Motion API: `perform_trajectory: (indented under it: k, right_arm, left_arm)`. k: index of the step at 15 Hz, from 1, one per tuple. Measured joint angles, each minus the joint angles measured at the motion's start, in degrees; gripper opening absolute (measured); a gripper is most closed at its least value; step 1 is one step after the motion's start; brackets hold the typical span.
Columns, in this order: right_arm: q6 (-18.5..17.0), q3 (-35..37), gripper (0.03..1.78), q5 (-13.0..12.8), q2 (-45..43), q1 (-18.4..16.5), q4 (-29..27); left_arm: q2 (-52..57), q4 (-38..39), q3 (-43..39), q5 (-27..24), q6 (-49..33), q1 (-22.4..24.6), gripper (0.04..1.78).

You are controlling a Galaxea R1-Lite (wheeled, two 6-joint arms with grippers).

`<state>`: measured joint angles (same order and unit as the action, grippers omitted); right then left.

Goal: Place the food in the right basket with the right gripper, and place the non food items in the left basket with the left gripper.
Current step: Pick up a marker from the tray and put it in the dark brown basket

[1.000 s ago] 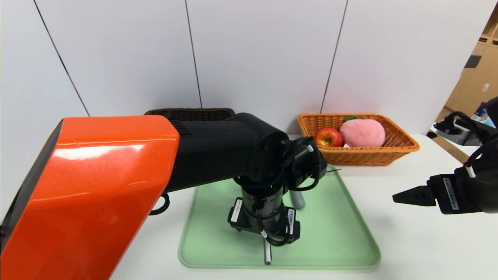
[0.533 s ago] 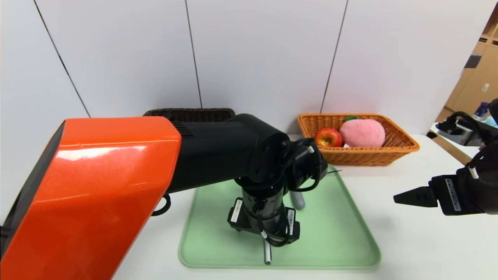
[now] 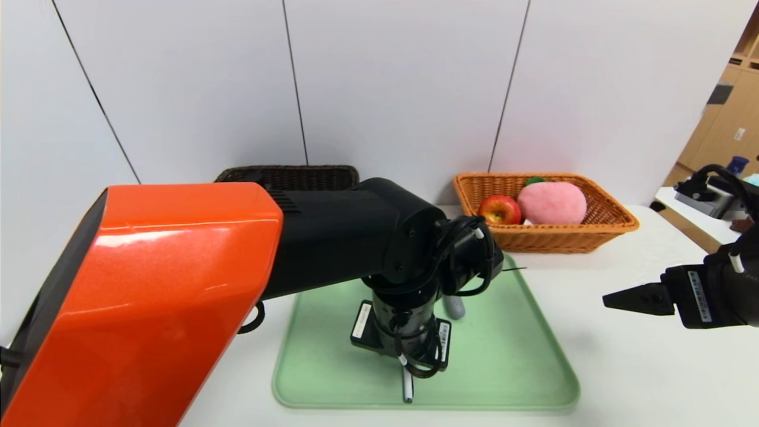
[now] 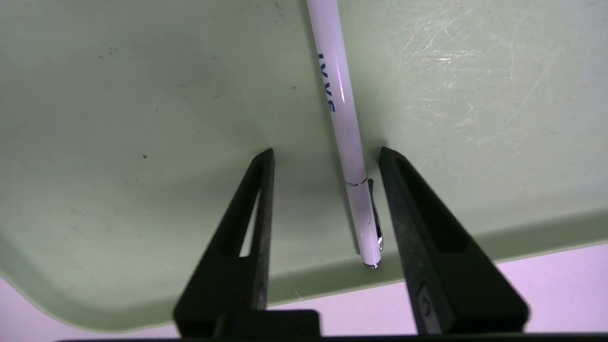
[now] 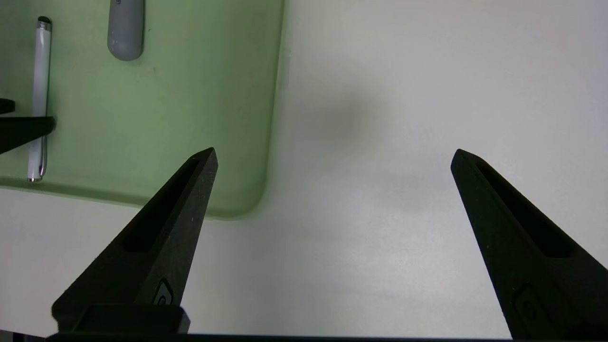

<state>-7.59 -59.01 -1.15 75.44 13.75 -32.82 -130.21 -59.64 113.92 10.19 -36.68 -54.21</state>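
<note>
**Left jaws narrow around the pen**

Since the earlier frame the left gripper (image 4: 326, 156) has narrowed, its fingers bracketing the white pen (image 4: 349, 142) without pinching it yet, low centre on the green tray (image 3: 522, 367). The peeler (image 3: 455, 307) lies beyond. The right gripper (image 5: 332, 156) waits wide open and empty at the right; apple (image 3: 500, 209) and peach (image 3: 552, 202) already sit in the orange basket (image 3: 611, 222).

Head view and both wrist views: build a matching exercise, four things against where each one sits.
Things:
1. apple
2. pen
3. left gripper
4. right gripper

Places:
A. above bare white table beside the tray
B. inside the orange basket
C. lying on the green tray
D. fingers straddling the pen

Pairs: 1-B, 2-C, 3-D, 4-A
</note>
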Motion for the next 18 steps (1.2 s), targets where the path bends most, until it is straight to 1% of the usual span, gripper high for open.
perform_trajectory:
  k: [1,6,8,11,13,16,18]
  right_arm:
    - [0.0,0.0,1.70,0.0,-0.2,0.2,0.0]
    - [-0.1,0.1,1.70,-0.1,-1.1,1.2,-0.1]
    - [-0.1,0.6,1.70,-0.1,-1.4,1.3,-0.1]
    - [-0.1,1.8,1.70,-0.1,-1.8,1.4,-0.1]
    - [-0.2,2.1,1.70,-0.3,-2.0,1.4,-0.1]
    - [-0.5,2.2,1.70,-0.3,-2.1,1.4,0.1]
    - [-0.6,2.2,1.70,-0.3,-2.0,1.4,0.2]
  left_arm:
    - [-0.1,0.1,0.0,-0.1,0.0,0.0,0.05]
    - [0.2,1.3,0.0,-0.4,0.0,0.0,0.05]
    - [0.9,3.0,-0.1,-0.9,-0.1,0.0,0.05]
    - [3.7,7.3,0.0,-2.0,-0.5,0.3,0.05]
    - [6.4,12.0,0.0,-2.9,-1.8,1.1,0.05]
    - [11.4,19.4,0.0,-2.9,-5.0,4.4,0.05]
    - [14.7,23.9,0.0,-2.7,-6.6,8.5,0.05]
